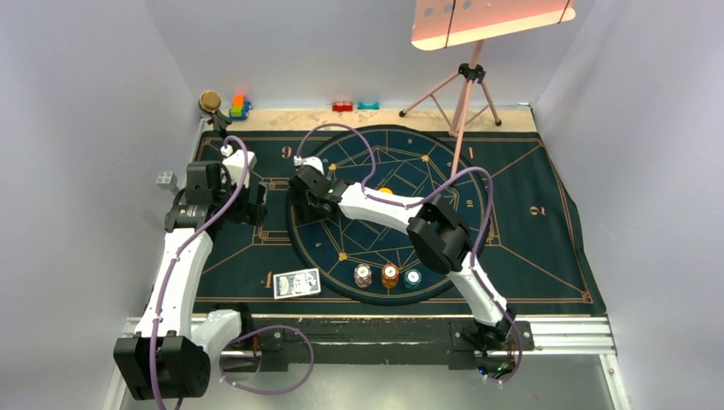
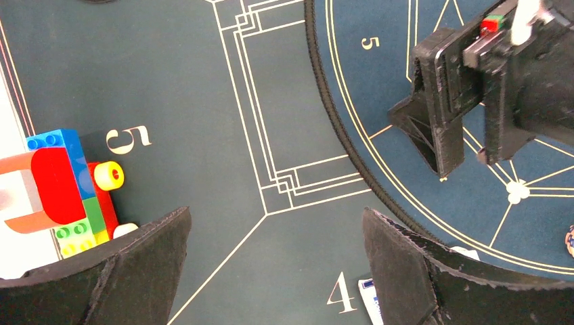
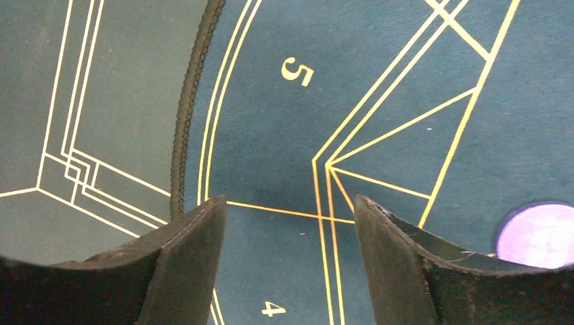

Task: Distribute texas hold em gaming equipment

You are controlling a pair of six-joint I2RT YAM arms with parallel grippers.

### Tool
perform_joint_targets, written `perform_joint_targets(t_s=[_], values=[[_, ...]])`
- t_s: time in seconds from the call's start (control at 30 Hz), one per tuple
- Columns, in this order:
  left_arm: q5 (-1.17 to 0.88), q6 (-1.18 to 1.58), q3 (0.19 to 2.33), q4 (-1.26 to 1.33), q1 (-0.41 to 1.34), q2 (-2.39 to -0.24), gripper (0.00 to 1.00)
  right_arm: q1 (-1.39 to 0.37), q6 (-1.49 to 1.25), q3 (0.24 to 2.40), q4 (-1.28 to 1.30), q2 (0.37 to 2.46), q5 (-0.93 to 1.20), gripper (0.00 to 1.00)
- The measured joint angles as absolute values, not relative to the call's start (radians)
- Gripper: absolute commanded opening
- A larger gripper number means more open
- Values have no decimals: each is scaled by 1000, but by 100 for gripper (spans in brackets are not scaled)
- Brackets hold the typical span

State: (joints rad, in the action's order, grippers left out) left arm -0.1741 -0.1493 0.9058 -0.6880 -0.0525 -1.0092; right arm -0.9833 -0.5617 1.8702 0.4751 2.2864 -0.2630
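Spread and empty, the left gripper (image 2: 276,223) and right gripper (image 3: 290,210) hover near each other; either's swing risks a collision.

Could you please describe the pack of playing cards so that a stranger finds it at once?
Start at the dark blue mat with gold lines and follow its near edge leftward. There lie the playing cards, left of three round chip stacks: the only flat rectangle, with a blue-and-white back.

cards (image 1: 296,283) left of 3 chips (image 1: 389,275), on mat (image 1: 529,248)
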Motion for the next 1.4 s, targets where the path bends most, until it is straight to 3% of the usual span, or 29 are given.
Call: perform_joint_targets(t_s=[0.47,0.9,1.07,1.4], values=[[-176,-149,895,-682,-59,-978,100,-883,-554,1545,445,1989,-350,78],[-196,-149,888,-675,-59,-972,100,-820,-556,1465,442,2019,-356,78],[-200,-149,888,-675,-59,-970,100,-824,-557,1478,437,2069,-357,74],[-201,-149,888,-675,-59,-970,100,-826,-553,1511,437,2092,-358,54]])
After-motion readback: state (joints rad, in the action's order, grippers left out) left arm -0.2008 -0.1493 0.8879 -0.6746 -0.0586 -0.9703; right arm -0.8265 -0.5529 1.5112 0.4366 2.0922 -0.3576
